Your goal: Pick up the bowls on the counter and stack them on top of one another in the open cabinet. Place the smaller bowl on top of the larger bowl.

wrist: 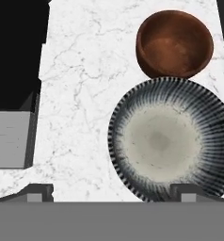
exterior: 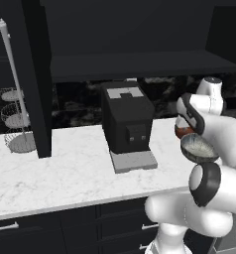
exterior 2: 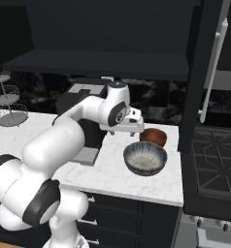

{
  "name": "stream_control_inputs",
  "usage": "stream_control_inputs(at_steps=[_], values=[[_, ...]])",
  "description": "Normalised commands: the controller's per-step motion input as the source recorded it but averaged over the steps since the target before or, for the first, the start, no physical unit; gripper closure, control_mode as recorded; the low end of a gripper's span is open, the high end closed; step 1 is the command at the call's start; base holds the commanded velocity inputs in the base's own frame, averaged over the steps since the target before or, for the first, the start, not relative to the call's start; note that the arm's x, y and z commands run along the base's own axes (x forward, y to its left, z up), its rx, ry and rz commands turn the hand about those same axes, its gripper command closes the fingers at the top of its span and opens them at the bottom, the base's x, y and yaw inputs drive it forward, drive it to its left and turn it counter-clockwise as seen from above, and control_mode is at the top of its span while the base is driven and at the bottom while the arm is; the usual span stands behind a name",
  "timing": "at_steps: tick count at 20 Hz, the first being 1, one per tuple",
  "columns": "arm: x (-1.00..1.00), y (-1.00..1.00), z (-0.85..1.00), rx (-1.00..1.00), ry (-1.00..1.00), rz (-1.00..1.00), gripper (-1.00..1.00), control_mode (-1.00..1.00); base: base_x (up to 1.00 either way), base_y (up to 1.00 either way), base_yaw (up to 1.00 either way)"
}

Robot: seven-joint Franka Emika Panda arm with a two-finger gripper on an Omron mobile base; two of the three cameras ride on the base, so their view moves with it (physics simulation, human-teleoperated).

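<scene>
Overhead, wide-open empty gripper (wrist: 112, 193) faces rigid, probably slick grey striped ceramic bowl (wrist: 169, 141); rim offers best hold.

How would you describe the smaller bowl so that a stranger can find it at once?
Look at the white marble counter, at its end beside the stove, right of the black machine. Two bowls stand close together there. The smaller bowl is plain reddish-brown and deeper, behind the wide grey bowl with dark radial stripes.

Two base views from behind, left and right, sharing the counter (exterior: 65, 173), hand view close, straight down
</scene>
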Motion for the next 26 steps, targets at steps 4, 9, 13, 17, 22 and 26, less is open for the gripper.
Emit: stream_control_inputs(at_steps=[4,9,13,17,22,26], values=[[0.28,0.0,-0.16,0.0,0.0,0.0,-1.0,-1.0,0.0,0.0,0.0],[0.4,-0.09,-0.14,0.0,0.0,0.0,-1.0,-1.0,0.0,0.0,0.0],[0.57,-0.8,-0.37,0.0,0.0,0.01,-1.0,-1.0,0.0,0.0,0.0],[0.6,-0.82,-0.51,-0.04,0.0,0.0,-1.0,-1.0,0.0,0.0,0.0],[0.8,-0.47,-0.26,0.0,0.0,0.0,-1.0,-1.0,0.0,0.0,0.0],[0.79,-0.03,0.0,0.01,0.0,0.02,-1.0,-1.0,0.0,0.0,0.0]])
